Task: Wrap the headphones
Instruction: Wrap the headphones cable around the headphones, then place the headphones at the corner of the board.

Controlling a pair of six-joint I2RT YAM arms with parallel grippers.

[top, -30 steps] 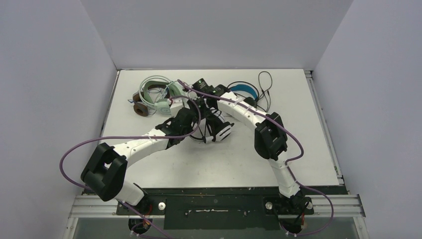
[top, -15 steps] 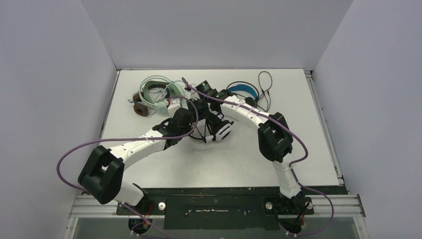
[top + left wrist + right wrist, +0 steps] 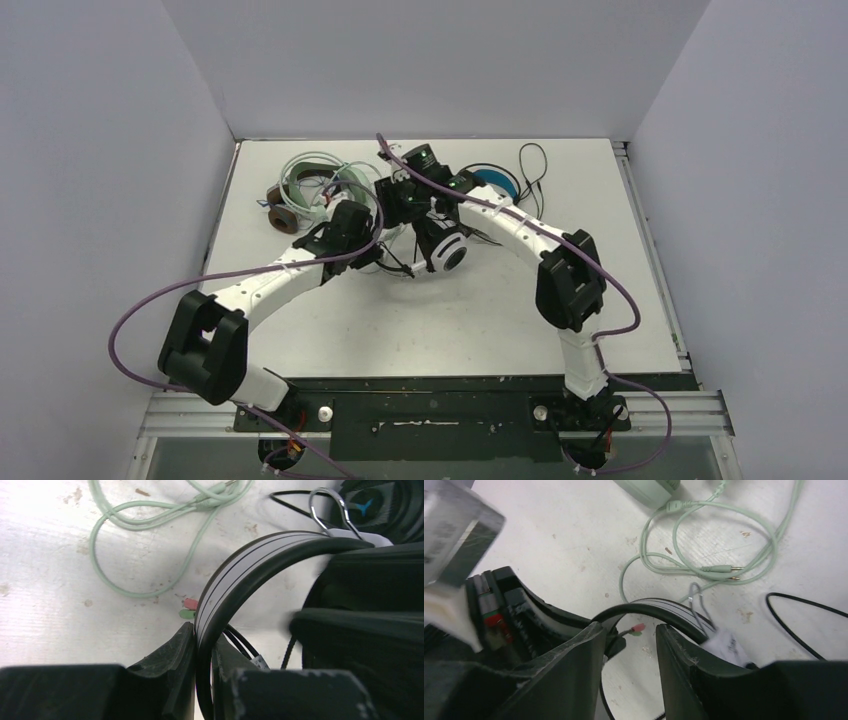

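From above, the striped headset lies near the middle of the surface, and the left gripper and the right gripper meet over it. In the left wrist view, the left jaws pinch its headband, which looks stiff and smooth, so it is a firm place to hold. In the right wrist view, the right jaws stand spread at the headband, well above the pink and green plugs. The cord seems thin and limp and is probably best taken near these plugs.
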